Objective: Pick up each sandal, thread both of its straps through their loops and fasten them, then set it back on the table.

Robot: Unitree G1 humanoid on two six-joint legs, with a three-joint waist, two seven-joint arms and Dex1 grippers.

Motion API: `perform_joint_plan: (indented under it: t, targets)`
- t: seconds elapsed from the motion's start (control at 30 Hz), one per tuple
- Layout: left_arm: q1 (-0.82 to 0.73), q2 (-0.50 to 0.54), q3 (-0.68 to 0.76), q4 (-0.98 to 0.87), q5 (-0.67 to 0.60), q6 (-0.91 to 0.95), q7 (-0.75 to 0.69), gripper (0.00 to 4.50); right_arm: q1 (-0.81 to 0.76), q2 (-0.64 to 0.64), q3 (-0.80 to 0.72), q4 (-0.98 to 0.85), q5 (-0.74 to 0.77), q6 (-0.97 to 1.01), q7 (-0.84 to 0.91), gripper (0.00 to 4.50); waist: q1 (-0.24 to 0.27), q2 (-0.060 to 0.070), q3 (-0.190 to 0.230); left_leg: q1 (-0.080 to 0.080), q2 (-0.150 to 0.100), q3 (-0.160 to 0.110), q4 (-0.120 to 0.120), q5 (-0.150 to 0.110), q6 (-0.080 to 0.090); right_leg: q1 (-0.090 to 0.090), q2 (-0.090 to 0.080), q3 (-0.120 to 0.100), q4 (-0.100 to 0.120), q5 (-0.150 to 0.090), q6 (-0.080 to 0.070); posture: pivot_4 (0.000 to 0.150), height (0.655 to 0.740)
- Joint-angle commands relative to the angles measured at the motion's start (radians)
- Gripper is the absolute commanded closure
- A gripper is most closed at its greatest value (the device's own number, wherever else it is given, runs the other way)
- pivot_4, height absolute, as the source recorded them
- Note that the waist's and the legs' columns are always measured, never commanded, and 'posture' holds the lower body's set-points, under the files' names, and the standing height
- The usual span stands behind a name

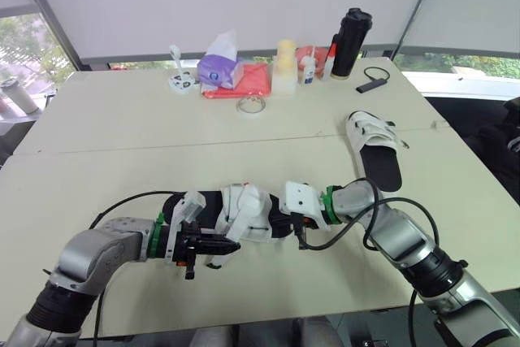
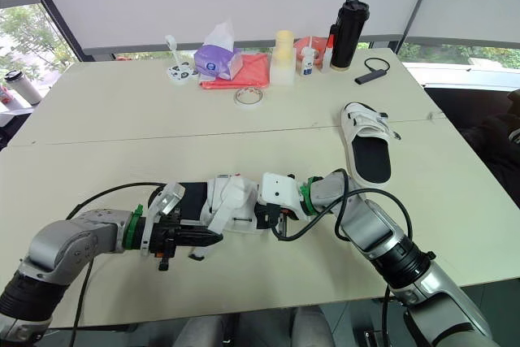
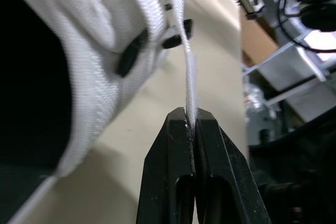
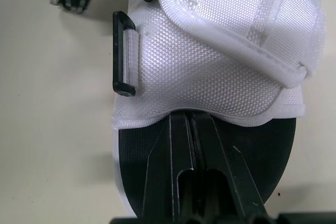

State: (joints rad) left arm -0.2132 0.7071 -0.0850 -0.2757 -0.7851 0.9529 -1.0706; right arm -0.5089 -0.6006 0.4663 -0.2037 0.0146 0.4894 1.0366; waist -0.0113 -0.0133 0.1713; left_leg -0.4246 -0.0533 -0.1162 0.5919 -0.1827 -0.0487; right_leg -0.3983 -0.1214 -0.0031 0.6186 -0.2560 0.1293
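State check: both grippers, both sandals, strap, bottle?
Left gripper: shut on strap.
Right gripper: shut on near sandal, at the edge of its white upper.
Strap: pulled taut, not fastened.
Far sandal: lying flat, sole down, apart from both grippers.
Black bottle: upright, lid on.

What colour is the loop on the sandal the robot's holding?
Black. The loop shows best in the right wrist view, against the white upper of the sandal.
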Motion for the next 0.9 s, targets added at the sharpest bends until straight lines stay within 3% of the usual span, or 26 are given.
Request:
perform_joint_plan:
  t: [0.03,0.2,0.33,0.6,0.9]
  targets:
    - [-0.074,-0.066,0.094,-0.015,-0.158,0.078,0.038,4.46,0.017,-0.011,0.030,0.041,-0.039,0.019,-0.005,4.50,0.002,0.000,0.000,0.000,0.000,0.000,0.000,0.000,0.000,0.000,0.000,0.000,0.000,0.000,0.000,0.150,0.7400]
    - [-0.151,-0.206,0.148,0.052,-0.231,0.102,0.145,4.46,0.011,-0.003,0.032,0.046,-0.039,0.019,-0.007,4.50,0.000,0.000,0.000,0.001,-0.001,-0.001,0.001,0.000,0.000,0.002,0.000,0.000,0.000,0.000,0.000,0.150,0.7400]
    - [-0.166,-0.324,0.135,0.115,-0.154,-0.008,0.227,4.46,0.014,-0.001,0.031,0.039,-0.038,0.024,-0.012,4.50,-0.001,-0.001,0.000,0.001,-0.001,0.000,0.001,0.000,0.000,0.002,0.001,0.000,0.001,0.000,0.001,0.150,0.7400]
    - [-0.118,-0.409,0.119,0.155,-0.118,-0.068,0.264,4.46,0.029,-0.007,0.027,0.023,-0.036,0.032,-0.020,4.50,0.000,-0.001,0.000,0.001,-0.001,-0.001,0.002,0.000,0.000,0.003,0.001,0.000,0.000,0.000,0.001,0.150,0.7400]
    - [-0.065,-0.438,0.158,0.158,-0.189,0.011,0.337,4.46,0.026,-0.008,0.028,0.024,-0.037,0.034,-0.023,4.50,0.000,-0.001,-0.001,0.004,-0.001,-0.001,0.002,0.000,0.000,0.005,0.001,0.000,0.000,0.000,0.000,0.150,0.7400]
